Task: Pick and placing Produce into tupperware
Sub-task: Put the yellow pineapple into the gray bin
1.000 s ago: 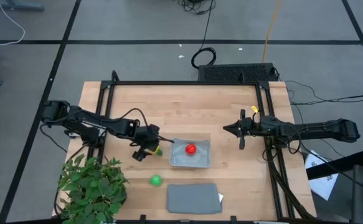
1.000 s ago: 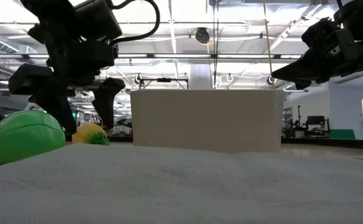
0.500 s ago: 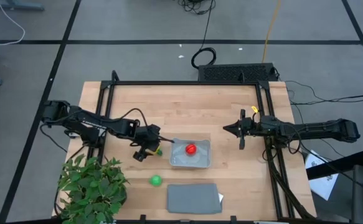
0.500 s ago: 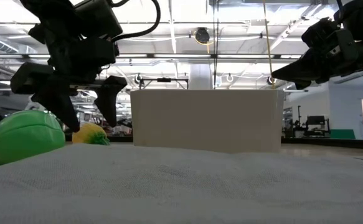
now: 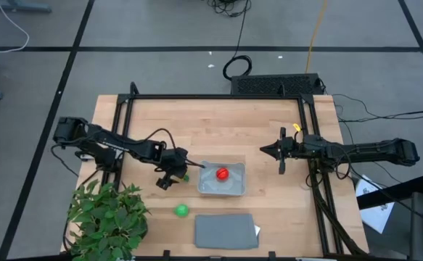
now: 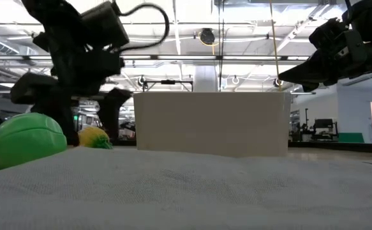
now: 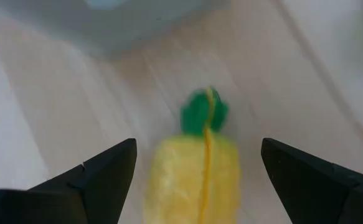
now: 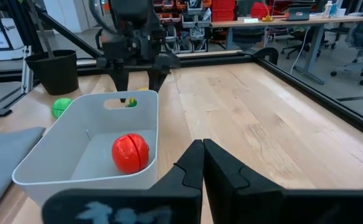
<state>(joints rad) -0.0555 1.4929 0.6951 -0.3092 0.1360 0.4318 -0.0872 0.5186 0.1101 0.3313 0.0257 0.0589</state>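
From above, the left end effector (image 5: 173, 174) hangs over the yellow piece (image 5: 184, 176), which lies on the table (image 5: 218, 127) just off the tupperware's (image 5: 234, 188) left wall. The round red piece (image 5: 222, 174) already sits inside the tray; the round green piece (image 5: 181, 210) lies apart, nearer the table's front edge, beside the grey slab (image 5: 225, 230) and the leafy plant (image 5: 108, 217). The right end effector (image 5: 281, 151) waits near the table's right edge, away from the produce.

At table height, the left end effector (image 6: 87, 124) stands with a finger on each side of the yellow piece (image 6: 93, 137), tips low to the table; the green piece (image 6: 23, 140) bulks nearest the camera.

The left wrist view shows the fingers (image 7: 106, 171) spread wide, with clear gaps either side of the yellow piece (image 7: 197, 177), so nothing is gripped. It looks fuzzy, probably light and somewhat soft with good friction; pinching across the broad yellow body, not the small green tip (image 7: 204, 112), should hold best.

In the right wrist view the right end effector's fingers (image 8: 190, 165) are pressed together on nothing, facing the tupperware (image 8: 103, 171) and red piece (image 8: 130, 152).
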